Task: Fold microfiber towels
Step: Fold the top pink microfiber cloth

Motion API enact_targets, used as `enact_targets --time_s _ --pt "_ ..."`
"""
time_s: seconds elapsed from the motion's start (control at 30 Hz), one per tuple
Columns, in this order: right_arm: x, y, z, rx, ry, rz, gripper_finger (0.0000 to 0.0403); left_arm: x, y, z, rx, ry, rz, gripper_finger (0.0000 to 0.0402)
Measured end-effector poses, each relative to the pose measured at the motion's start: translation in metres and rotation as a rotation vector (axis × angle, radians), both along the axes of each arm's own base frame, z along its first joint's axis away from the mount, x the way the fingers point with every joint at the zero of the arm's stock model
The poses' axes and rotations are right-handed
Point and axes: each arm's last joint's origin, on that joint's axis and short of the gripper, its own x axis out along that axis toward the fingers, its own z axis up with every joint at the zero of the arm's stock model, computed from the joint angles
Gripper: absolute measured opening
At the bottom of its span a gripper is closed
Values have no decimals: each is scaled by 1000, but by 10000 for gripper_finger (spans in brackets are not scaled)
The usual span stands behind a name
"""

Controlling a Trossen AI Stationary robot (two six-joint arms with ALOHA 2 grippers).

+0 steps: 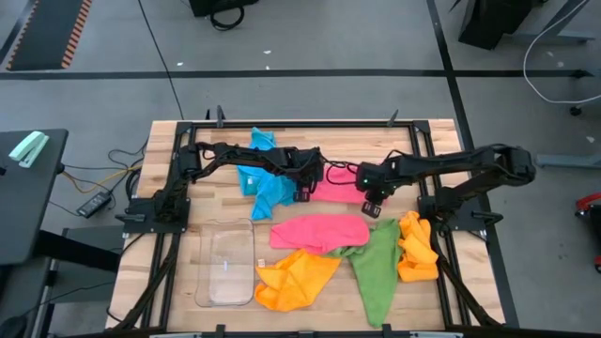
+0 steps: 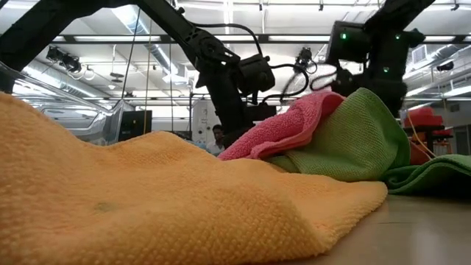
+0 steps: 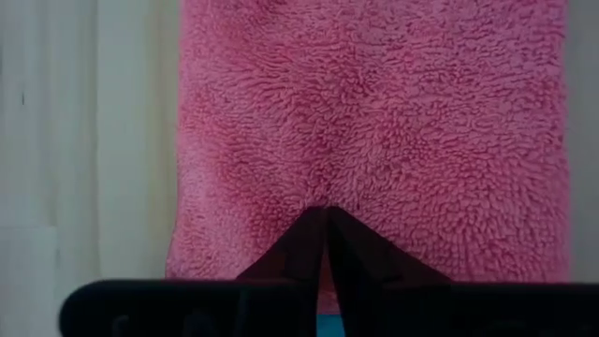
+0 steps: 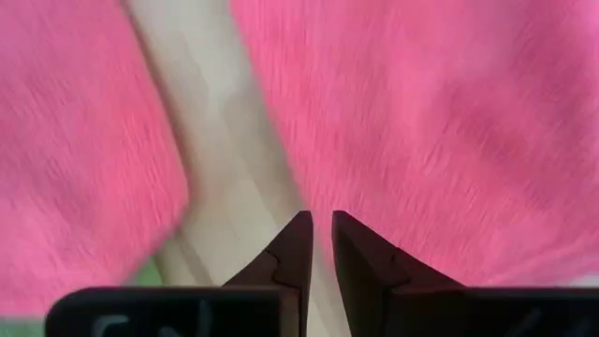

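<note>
High view, left to right. A clear tray (image 1: 228,266) is parked at lower left of the desk (image 1: 169,282), empty as far as can be seen, prob. as a drop spot for finished cloths. A blue towel (image 1: 268,188) is bunched at upper centre-left, under the left arm, pushed aside & not yet folded.

The left end effector (image 1: 305,188) is set at frame centre on the left edge of a pink towel (image 1: 340,191). In the left wrist view its fingers (image 3: 299,245) are nearly closed, tips together on the pink pile; whether cloth is actually pinched cannot be told.

The right end effector (image 1: 373,201) is above the same towel's right side, fingers (image 4: 292,245) narrow w/ a thin gap, over bare wood at the cloth's edge; nothing is seen held. Judged: opposite edges are to be taken so the cloth can be stretched flat or folded over.

Below, a 2nd pink towel (image 1: 319,231) is lying loose at centre. An orange towel (image 1: 293,280) is spread at lower centre, a green towel (image 1: 376,268) right of it, another orange one (image 1: 417,248) crumpled at right. All are waiting unfolded.
</note>
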Motion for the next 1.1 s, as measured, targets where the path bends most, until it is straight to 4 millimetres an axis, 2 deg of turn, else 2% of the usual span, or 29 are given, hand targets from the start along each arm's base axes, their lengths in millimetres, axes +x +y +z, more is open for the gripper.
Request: enact_targets --time_s 0.17,0.3,0.47,0.73,0.9,1.1 --pt "15 -5 12 -124 -197 -13 53 -5 -1 2 -3 46 -18 77" --pt "22 -7 16 -122 -293 -101 53 -3 0 4 2 26 -17 92" --pt "19 0 14 -87 -249 -126 53 1 2 7 17 -33 -15 94" --pt "12 9 9 -49 -157 -113 53 -6 -1 7 0 36 -17 83" --pt "11 17 8 -22 -138 -26 53 -17 -2 27 -8 78 -10 96" --pt "14 16 3 -55 -187 42 53 -17 -2 32 -32 51 -19 105"
